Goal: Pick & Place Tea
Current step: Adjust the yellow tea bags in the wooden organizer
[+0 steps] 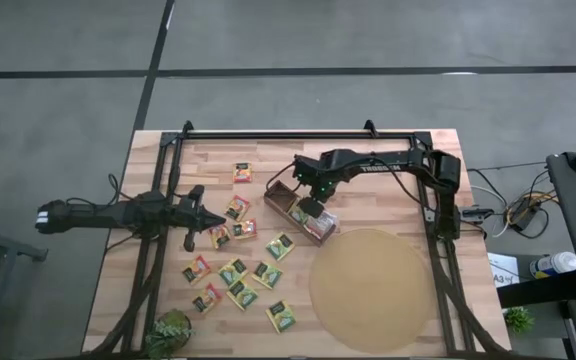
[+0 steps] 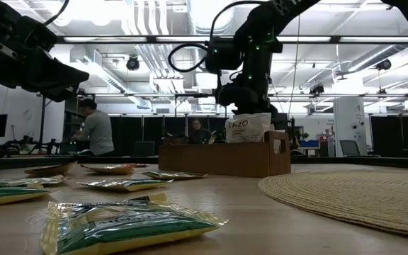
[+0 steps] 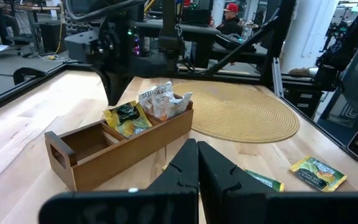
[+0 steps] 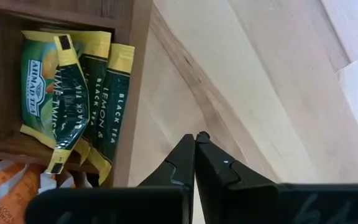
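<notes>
1. The task looked partly done. The wooden box (image 1: 299, 213) already held several sachets: green-yellow ones (image 4: 73, 93) stood on edge in one compartment, white-and-orange ones (image 3: 157, 99) rose above the rim of the next, and the end compartment nearest the left tool (image 3: 197, 163) looked empty.
2. About a dozen loose sachets (image 1: 238, 272) lay flat on the worktop (image 1: 368, 190), most of them between the left tool (image 1: 190, 240) and the round mat (image 1: 373, 289), with one orange-red sachet (image 1: 242, 172) apart to the left of the box in the high view.
3. My judgement was that most of the tea remained to be picked up, so the task was nearer its start than its end.
4. The right tool (image 1: 311, 207) hung above the box with its fingers pressed together and nothing between them; in its wrist view its tips (image 4: 194, 142) sat just beside the box wall, over bare wood.
5. The left tool was also pressed together and carried nothing, hovering at the edge of the scattered sachets.
6. The sachets were small, flat, square packets of glossy, crinkled film (image 2: 126, 225); they lay limp and thin, so I judged they would be hard to get under.
7. The box was brown, oblong and rigid, with thin dividers and a cut-out handle (image 3: 59, 157) at its end.
8. The mat was tan, woven in concentric coils, with a ribbed surface. The worktop was pale, smooth planking.
</notes>
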Motion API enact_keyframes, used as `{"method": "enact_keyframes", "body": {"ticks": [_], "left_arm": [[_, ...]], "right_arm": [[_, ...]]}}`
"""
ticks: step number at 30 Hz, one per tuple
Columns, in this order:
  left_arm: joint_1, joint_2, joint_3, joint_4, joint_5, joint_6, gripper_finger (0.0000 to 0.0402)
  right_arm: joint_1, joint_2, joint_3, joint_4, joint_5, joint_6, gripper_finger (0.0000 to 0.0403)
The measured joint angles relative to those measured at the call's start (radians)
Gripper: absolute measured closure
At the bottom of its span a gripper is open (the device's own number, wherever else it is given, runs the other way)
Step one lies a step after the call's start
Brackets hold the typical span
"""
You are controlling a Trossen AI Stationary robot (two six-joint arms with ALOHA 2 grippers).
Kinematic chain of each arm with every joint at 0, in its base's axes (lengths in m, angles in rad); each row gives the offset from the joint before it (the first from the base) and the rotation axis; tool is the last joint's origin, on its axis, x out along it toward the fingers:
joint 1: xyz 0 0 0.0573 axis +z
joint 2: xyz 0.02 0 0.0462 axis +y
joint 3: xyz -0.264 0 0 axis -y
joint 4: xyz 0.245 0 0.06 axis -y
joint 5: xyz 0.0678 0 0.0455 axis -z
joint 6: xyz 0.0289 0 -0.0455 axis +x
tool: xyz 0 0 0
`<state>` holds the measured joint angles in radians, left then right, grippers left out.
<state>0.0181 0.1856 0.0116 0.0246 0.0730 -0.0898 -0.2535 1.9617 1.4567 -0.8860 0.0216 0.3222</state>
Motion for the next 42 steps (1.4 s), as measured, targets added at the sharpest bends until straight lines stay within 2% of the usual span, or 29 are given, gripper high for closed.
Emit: {"method": "enact_keyframes", "body": {"ticks": [9,15,19,28,34,42], "left_arm": [[0.000,0.000,0.000,0.000,0.000,0.000,0.0402],[0.000,0.000,0.000,0.000,0.000,0.000,0.0402],[0.000,0.000,0.000,0.000,0.000,0.000,0.0402],[0.000,0.000,0.000,0.000,0.000,0.000,0.0402],[0.000,0.000,0.000,0.000,0.000,0.000,0.0402],[0.000,0.000,0.000,0.000,0.000,0.000,0.0402]], "right_arm": [[0.000,0.000,0.000,0.052,-0.128,0.004,0.0394],[0.000,0.000,0.001,0.059,-0.145,0.012,0.0394],[0.000,0.000,0.001,0.060,-0.211,0.012,0.0394],[0.000,0.000,0.017,0.071,-0.249,0.016,0.0394],[0.000,-0.001,0.026,0.120,-0.358,0.019,0.0394],[0.001,-0.001,0.026,0.133,-0.413,0.027,0.0394]]}}
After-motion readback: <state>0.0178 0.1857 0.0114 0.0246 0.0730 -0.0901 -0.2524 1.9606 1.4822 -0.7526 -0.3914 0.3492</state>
